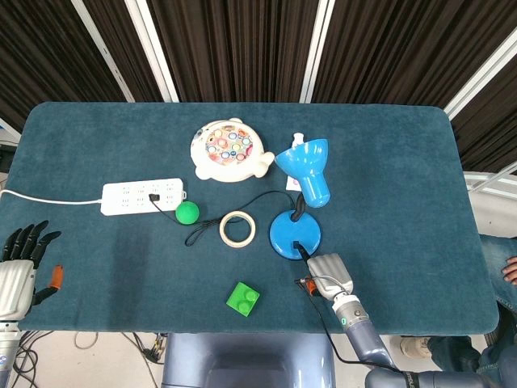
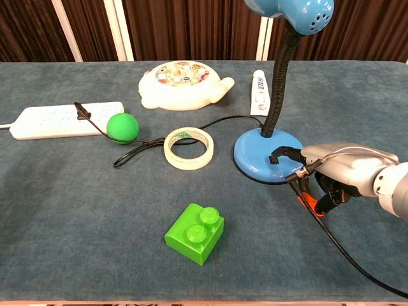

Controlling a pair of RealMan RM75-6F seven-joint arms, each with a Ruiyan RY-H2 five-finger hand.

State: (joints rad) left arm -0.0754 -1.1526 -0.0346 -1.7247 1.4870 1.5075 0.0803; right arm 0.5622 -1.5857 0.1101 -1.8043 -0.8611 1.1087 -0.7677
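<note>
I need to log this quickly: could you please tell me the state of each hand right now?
Left hand: open, holding nothing.
Right hand: one fingertip on the blue lamp base, gripping nothing.

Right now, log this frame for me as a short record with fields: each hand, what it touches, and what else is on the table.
right hand: one fingertip rests on the switch on the blue desk lamp's base; the other fingers are curled under
left hand: at the table's near left edge, fingers spread, holds nothing
lamp cord: black, runs to the white power strip
near the lamp: tape roll, green ball, green brick, fishing toy, white tube
surface: dark blue table cloth
</note>
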